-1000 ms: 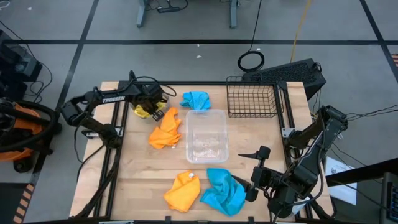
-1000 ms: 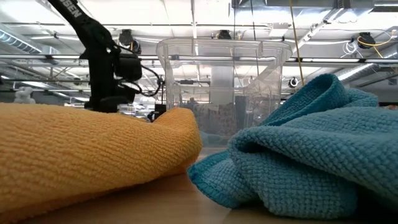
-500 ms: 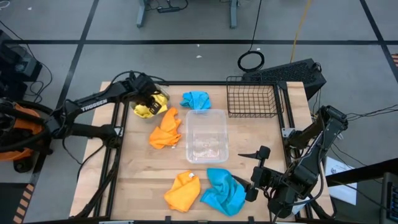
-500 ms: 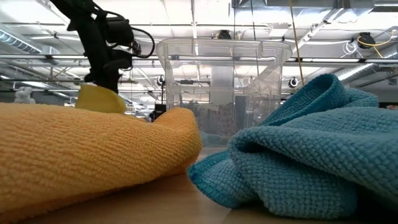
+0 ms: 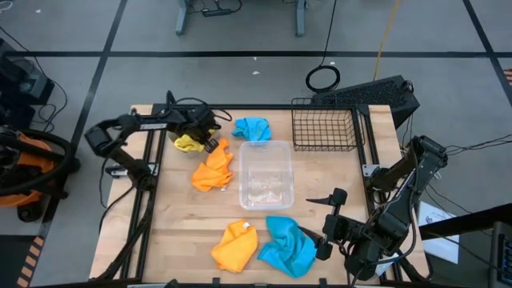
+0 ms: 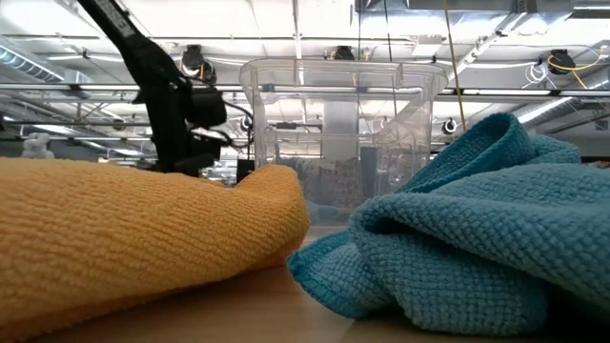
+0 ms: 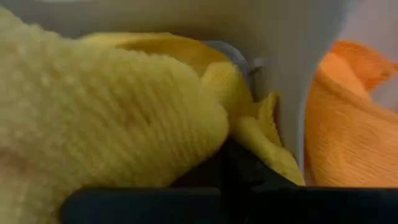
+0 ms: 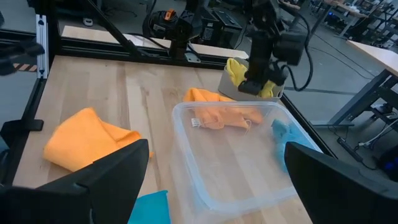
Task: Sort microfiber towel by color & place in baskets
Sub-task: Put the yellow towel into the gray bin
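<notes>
My left gripper (image 5: pixel 205 134) is down at the far left of the table, over a grey metal bin (image 8: pixel 229 84), shut on a bright yellow towel (image 5: pixel 186 144). Yellow cloth (image 7: pixel 124 106) fills the left and middle of the left wrist view. Whether there are one or two yellow towels, I cannot tell. One orange towel (image 5: pixel 213 168) lies beside the bin, another (image 5: pixel 235 246) at the near edge. One blue towel (image 5: pixel 253 128) lies at the clear tub's (image 5: pixel 266 174) far end, another (image 5: pixel 288 246) by my open right gripper (image 5: pixel 314 218), which waits near the right near corner. My left gripper comes from above, pointing down, and has bunched yellow cloth (image 7: pixel 249 134) right by a dark finger (image 7: pixel 245 171). The cloth itself hides the place of contact. The towel rests in the grey bin, next to its wall (image 7: pixel 298 81).
A black wire-mesh basket (image 5: pixel 324 128) stands at the far right, next to the clear tub. In the low view the near orange towel (image 6: pixel 124 229) and the near blue towel (image 6: pixel 477 219) block most of the table. Bare wood shows left of the tub.
The left gripper rose with the yellow towel hanging below it and swung toward the table's far left corner. It then came back down to the grey bin, and the towel now rests there again. The right arm kept still.
</notes>
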